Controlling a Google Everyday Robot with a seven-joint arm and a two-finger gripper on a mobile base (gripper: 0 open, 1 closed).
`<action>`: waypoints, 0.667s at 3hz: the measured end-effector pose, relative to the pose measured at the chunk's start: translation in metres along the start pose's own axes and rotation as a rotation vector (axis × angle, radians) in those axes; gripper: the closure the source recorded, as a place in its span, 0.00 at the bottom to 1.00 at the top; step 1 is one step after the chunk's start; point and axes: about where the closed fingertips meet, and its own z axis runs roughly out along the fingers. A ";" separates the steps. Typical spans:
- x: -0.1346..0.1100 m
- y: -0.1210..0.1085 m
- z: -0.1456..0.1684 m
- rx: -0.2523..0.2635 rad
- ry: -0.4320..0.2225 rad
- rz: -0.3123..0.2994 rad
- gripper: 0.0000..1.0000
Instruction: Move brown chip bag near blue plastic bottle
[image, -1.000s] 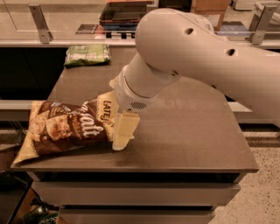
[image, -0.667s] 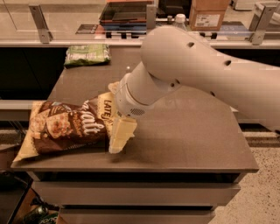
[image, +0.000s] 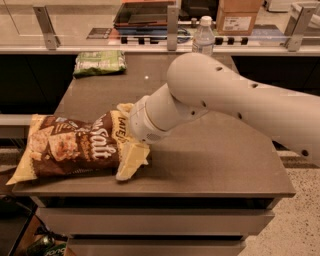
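Note:
The brown chip bag (image: 75, 147) lies flat on the front left of the dark table (image: 215, 165), its left end over the table's left edge. My gripper (image: 132, 145) is at the bag's cream-yellow right end, mostly hidden under my white wrist (image: 147, 117), which comes in from the right. The blue plastic bottle (image: 203, 36) stands upright at the table's far edge, right of centre, well away from the bag.
A smaller green bag (image: 100, 62) lies at the table's back left. A counter with metal rail posts (image: 172, 22) and a cardboard box (image: 239, 15) runs behind the table. Floor shows to the right.
My arm has swung left and lower, uncovering the bottle behind it. The bag's right end has shifted slightly left with the wrist. The green bag has not moved.

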 end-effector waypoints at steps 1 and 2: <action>-0.002 0.000 -0.001 -0.003 -0.007 0.000 0.43; -0.003 -0.001 -0.002 -0.003 -0.007 0.000 0.66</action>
